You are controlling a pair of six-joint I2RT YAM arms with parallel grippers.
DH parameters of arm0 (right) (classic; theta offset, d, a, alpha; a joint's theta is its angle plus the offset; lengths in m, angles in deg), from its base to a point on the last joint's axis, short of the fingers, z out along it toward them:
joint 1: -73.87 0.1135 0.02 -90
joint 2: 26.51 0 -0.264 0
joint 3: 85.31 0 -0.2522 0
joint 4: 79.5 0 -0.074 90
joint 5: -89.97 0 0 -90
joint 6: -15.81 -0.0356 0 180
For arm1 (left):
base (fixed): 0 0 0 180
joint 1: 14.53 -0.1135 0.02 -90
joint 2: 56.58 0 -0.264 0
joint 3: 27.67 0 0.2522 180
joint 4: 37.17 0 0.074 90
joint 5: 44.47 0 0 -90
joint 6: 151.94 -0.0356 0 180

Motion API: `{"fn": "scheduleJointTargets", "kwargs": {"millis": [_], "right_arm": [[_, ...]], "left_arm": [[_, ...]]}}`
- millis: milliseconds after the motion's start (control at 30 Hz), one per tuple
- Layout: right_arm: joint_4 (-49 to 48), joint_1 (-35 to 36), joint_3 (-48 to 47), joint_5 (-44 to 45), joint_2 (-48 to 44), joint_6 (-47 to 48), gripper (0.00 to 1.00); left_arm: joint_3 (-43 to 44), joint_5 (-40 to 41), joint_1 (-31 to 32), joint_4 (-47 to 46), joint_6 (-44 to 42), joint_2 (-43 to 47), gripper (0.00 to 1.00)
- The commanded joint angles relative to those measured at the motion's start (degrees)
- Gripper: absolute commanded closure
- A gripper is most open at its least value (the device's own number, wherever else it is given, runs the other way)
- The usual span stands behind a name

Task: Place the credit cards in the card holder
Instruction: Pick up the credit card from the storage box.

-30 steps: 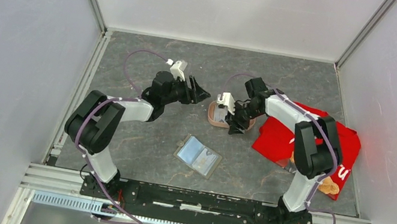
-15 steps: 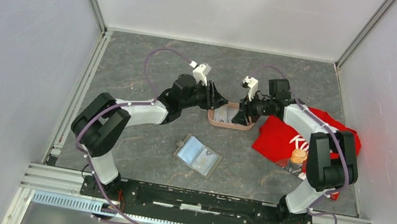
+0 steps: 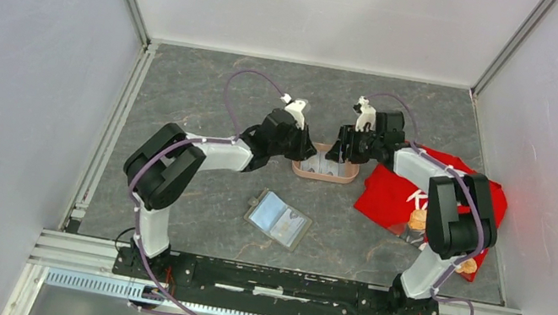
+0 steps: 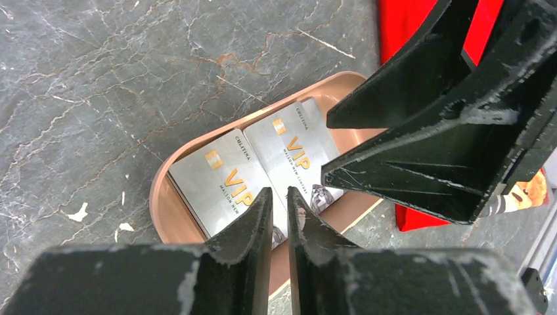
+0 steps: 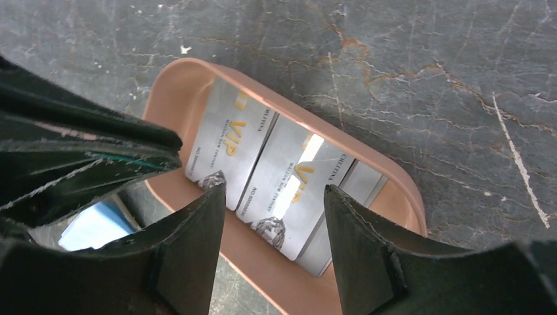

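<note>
The credit cards [image 5: 276,177] lie flat, side by side, in the pink oval tray [image 5: 177,92], well apart from the card holder [image 3: 278,218], which lies open on the table nearer my bases. I judge the cards light, stiff, thin and slick with no raised edge, so one should be tipped against the tray wall and pinched across a short edge. My right gripper [image 5: 274,186] hangs over the tray, angled down, fingers spread and empty, while my left gripper [image 4: 279,193] points in from the opposite side, fingers pressed almost together, holding nothing.
</note>
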Motion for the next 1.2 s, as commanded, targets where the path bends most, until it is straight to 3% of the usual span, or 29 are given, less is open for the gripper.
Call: {"fn": "scheduleJointTargets", "kwargs": {"millis": [0,733,1167], "right_arm": [[-1.1,0.1,-2.9,3.4,2.3,-2.9,0.37],[-0.7,0.1,-3.3,3.3,4.6,-4.1,0.36],[2.6,1.8,-5.1,9.2,5.0,-3.0,0.31]], "left_arm": [[2.7,1.0,0.3,1.7,-4.2,-1.5,0.80],[9.4,1.3,0.3,10.7,-4.0,-7.3,0.83],[12.8,2.3,0.3,15.1,-3.6,-10.0,0.86]]}}
